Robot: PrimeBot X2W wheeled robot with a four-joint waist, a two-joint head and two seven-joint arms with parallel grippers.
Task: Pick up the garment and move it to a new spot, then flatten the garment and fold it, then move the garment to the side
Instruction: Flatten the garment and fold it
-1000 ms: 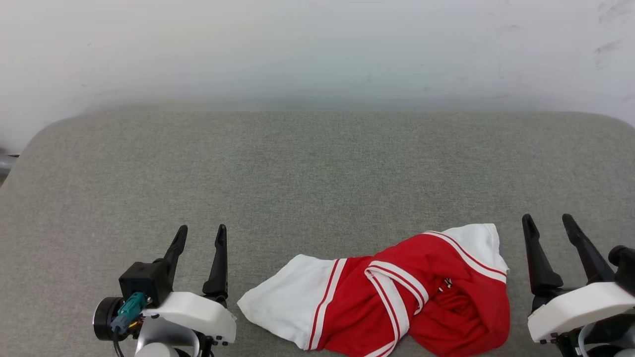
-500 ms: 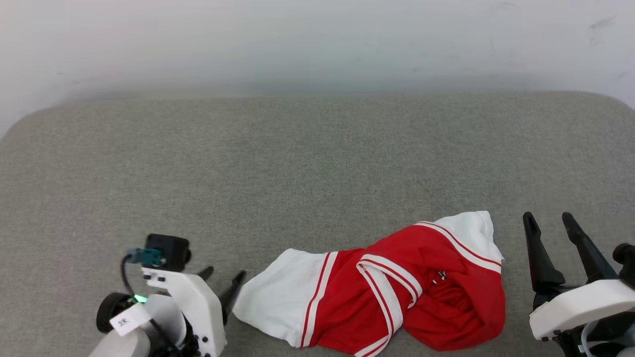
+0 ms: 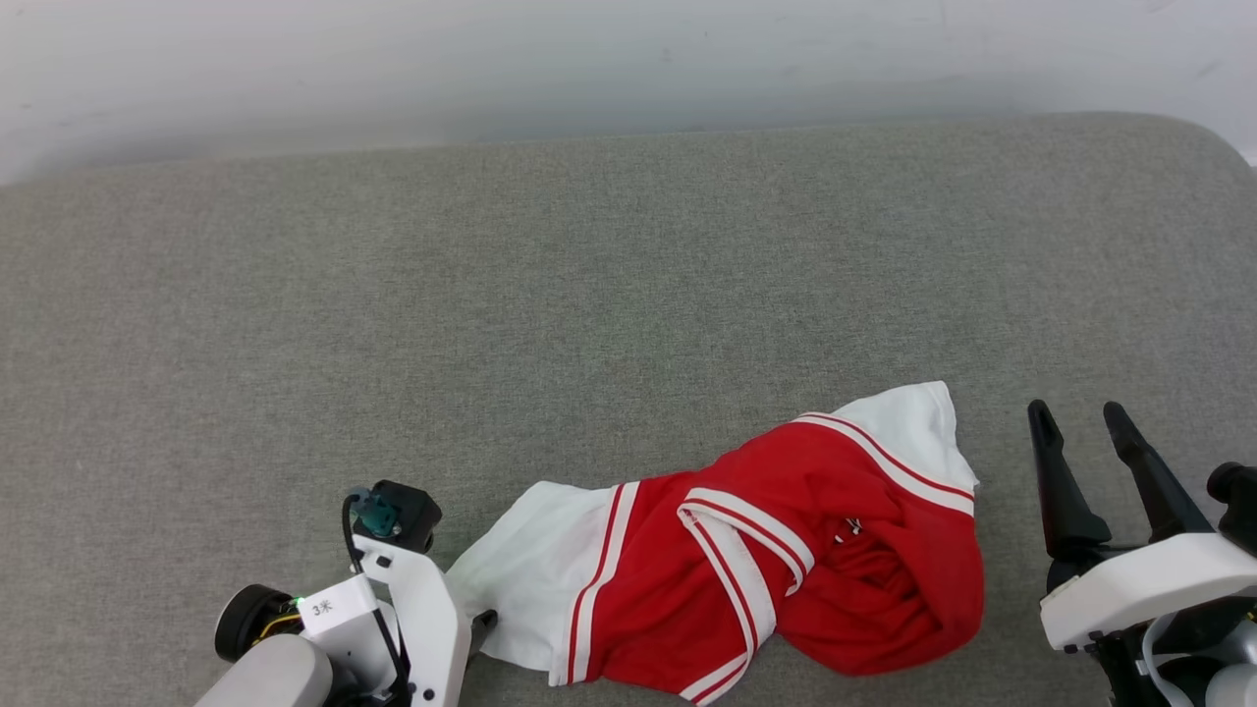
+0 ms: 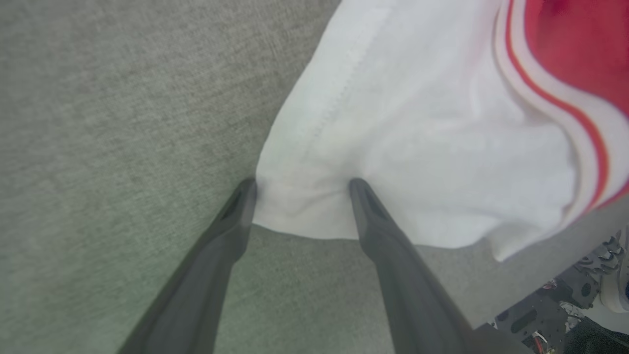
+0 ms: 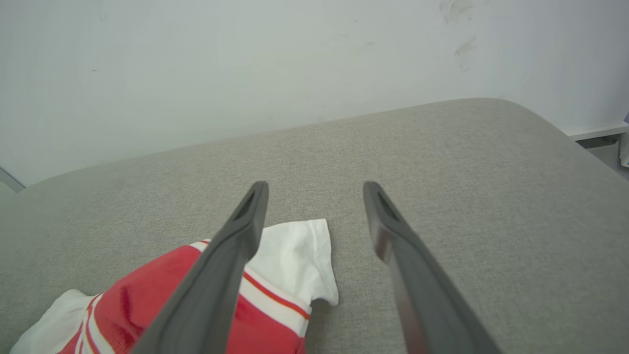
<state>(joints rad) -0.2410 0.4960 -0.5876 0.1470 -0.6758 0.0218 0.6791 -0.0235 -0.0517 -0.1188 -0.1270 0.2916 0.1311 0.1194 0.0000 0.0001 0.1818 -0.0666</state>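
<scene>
Lowered since the earlier frame, the left end effector (image 4: 300, 189) is held apart astride a sleeve corner of the garment (image 4: 417, 123); too thin an edge may be pinched and lost.

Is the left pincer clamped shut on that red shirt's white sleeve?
No: the left pincer stands open, its dark fingers apart, with a corner of the soft red-and-white jersey shirt between their tips.
</scene>
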